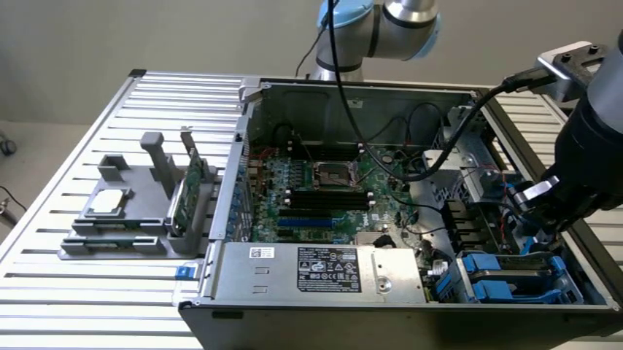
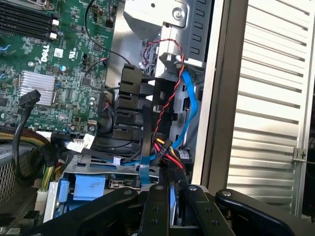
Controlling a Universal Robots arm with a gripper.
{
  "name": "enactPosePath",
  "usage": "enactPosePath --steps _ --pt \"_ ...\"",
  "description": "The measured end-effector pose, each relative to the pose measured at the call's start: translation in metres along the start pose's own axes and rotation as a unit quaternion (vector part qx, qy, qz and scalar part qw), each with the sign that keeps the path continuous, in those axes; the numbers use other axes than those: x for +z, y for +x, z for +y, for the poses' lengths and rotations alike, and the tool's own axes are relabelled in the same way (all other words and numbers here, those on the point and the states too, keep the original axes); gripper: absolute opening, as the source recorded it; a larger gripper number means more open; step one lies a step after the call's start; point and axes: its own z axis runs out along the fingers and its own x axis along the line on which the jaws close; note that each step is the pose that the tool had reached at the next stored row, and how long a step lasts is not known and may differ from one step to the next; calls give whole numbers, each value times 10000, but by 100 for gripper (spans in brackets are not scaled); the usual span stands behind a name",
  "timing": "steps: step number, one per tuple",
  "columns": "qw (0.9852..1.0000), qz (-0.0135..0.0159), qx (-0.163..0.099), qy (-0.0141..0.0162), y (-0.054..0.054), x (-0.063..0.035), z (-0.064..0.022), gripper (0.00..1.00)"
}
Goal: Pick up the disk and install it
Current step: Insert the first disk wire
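Note:
My gripper point(image 1: 535, 227) reaches down into the drive-bay corner of the open computer case point(image 1: 255, 95), on the exterior view's right. In the wrist view its two black fingers point(image 2: 157, 209) are shut on a thin blue and silver edge, the disk point(image 2: 173, 199), held edge-on between them. From the exterior view a blue sliver of the data cable shows just under the gripper, above the blue carriers point(image 1: 506, 281) in the bay. Most of the disk is hidden by the fingers.
Red-black wires point(image 2: 170, 93), a blue data cable point(image 2: 189, 108) and a bundle of power plugs point(image 2: 165, 150) crowd the bay ahead of the fingers. The motherboard point(image 1: 322, 189) and power supply point(image 1: 326, 270) fill the case. A grey fixture point(image 1: 127, 219) holds a silver chip and a green card.

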Motion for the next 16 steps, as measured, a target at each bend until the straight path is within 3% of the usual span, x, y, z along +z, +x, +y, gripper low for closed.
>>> enactPosePath --steps 5,9,11,16 --pt "9999 -120 66 37 31 -4 36 19" --pt "9996 -183 216 96 36 5 43 19" --pt "9992 -201 333 137 39 14 43 19" --pt "9965 -241 752 281 44 26 42 19"
